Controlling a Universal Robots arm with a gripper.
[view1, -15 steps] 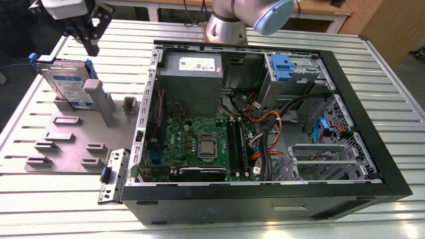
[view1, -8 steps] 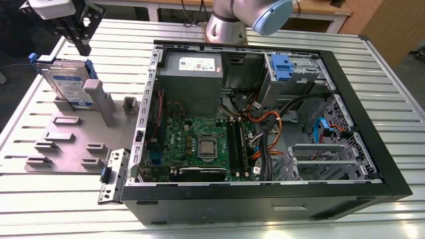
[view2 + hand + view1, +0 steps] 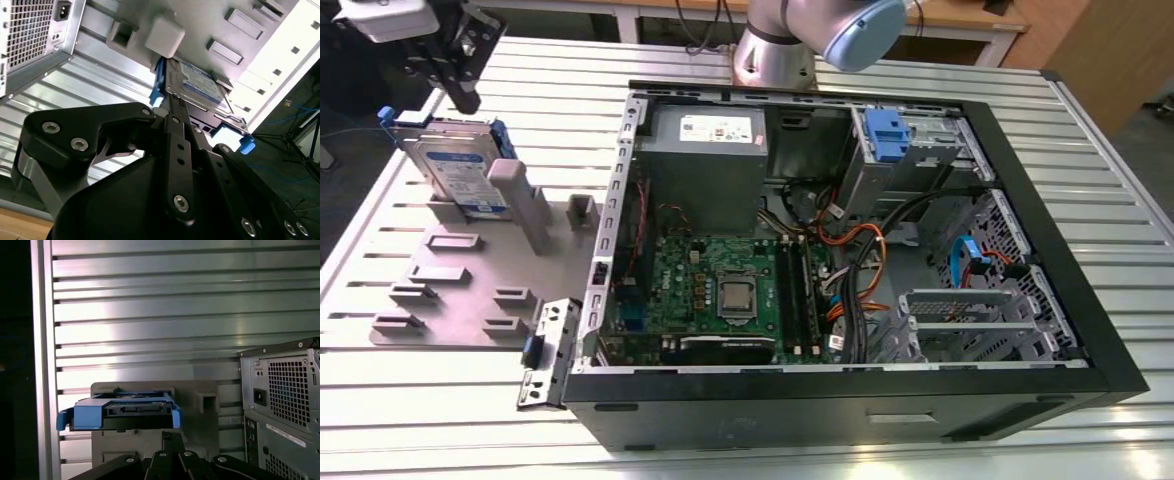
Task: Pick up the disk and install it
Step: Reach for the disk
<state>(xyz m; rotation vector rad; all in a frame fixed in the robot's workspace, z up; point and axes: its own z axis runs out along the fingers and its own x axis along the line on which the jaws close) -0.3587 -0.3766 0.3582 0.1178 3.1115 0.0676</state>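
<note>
nearest the lens in both wrist views sat the gripper (image 3: pixel 169 101) (image 3: pixel 167 436), its black linkage folded inward and its two fingertips (image 3: pixel 164 438) drawn together with nothing clasped between them. those tips pointed at the disk (image 3: pixel 196 84) (image 3: pixel 123 412) and stopped just short of its near edge; whether they touched it could not be told.

in the upper left of the exterior view the gripper (image 3: pixel 464 100) hung just above the disk (image 3: pixel 459 170), fingers pointing down. the disk stood on edge, leaning a little, in a slot of a grey fixture plate (image 3: pixel 454 292) that lay flat on the slatted aluminium table (image 3: pixel 440 410). its silver face with the blue-and-white label was turned toward the camera, and its blue caddy frame showed along the top and sides. the first wrist view saw the frame end-on, a blue band across the grey holder (image 3: pixel 200 396).

toward the exterior view's right of the plate, an open black computer case (image 3: pixel 854 382) lay on its side, filling the centre and right of the frame. inside it a grey power supply box (image 3: pixel 707 150) sat at the upper middle, a green motherboard (image 3: pixel 720 282) below it, and a blue-handled drive caddy (image 3: pixel 887 135) at the upper right. the arm's base (image 3: pixel 781 45) rose behind the case at the top centre. the disk was outside the case, well apart from its drive bays.
</note>
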